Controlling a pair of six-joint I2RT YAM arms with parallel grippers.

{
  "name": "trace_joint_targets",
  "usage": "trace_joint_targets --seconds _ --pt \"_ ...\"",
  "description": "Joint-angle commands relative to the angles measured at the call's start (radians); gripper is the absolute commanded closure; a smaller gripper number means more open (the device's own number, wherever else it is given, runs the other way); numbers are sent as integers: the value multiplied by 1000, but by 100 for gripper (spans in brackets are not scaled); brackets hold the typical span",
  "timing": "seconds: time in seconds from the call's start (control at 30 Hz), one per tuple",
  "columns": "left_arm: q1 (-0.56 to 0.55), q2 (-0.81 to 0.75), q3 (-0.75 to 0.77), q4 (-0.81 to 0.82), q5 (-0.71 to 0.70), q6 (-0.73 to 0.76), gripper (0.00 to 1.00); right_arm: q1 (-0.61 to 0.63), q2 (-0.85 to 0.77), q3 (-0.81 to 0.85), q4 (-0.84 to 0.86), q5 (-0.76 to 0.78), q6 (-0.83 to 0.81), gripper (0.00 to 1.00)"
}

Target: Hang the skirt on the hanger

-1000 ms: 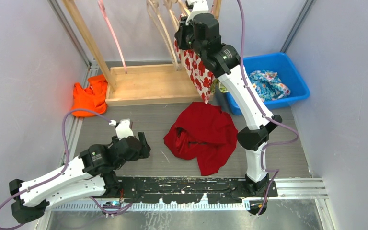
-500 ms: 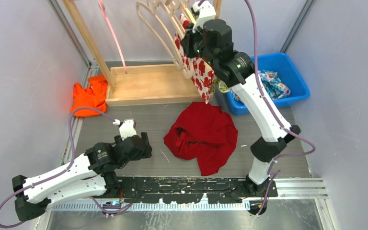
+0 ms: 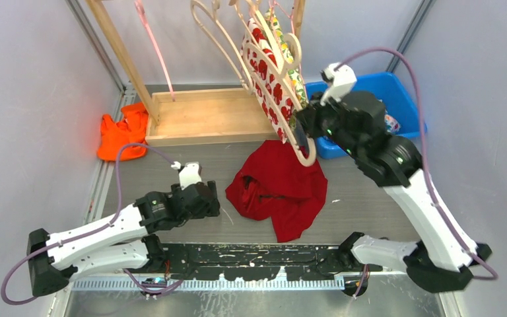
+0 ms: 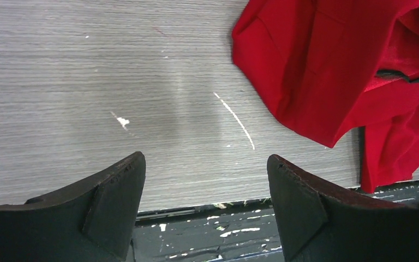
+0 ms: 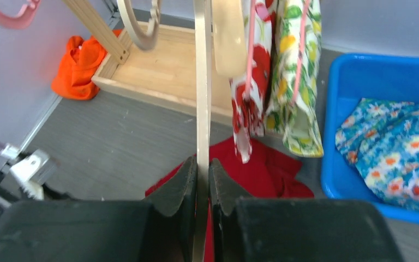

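Grey table (image 3: 171, 165) carries the red skirt (image 3: 284, 185), crumpled near the middle of its near edge. Left gripper (image 4: 204, 161) hovers just beside it, fingers spread and empty. Right gripper (image 5: 203, 169) pinches a wooden hanger (image 5: 201, 82). The skirt looks light and limp; it is probably best gripped at the waistband.

No text, label, brand, number or sign can be read on anything shown in any of the three views.

White arms (image 3: 429, 211), purple cables (image 3: 116, 181); blk L claw (image 4: 204, 161), R claw (image 5: 203, 164).
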Motion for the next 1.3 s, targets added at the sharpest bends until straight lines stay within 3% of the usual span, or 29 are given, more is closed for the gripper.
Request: trace_joint_targets --seconds 0.0,0.4,0.8,0.83,0.93,1.03,1.27 --pt "4 73 75 120 21 47 18 4 -143 -56 -92 -11 64 99" --pt "8 282 212 227 54 90 13 3 -397 -240 -401 -124 220 99" --pt "65 596 360 286 32 159 14 3 -537 -262 -592 -314 293 99" --pt "69 608 369 291 36 163 18 2 -546 -269 -599 -322 295 99" --pt "86 622 390 295 52 174 43 0 -569 -273 -621 -352 307 99" --pt "92 618 397 294 60 185 61 -9 -584 -269 -659 -377 309 99" --pt "102 603 397 304 82 194 82 -69 -600 -294 -711 -497 278 99"
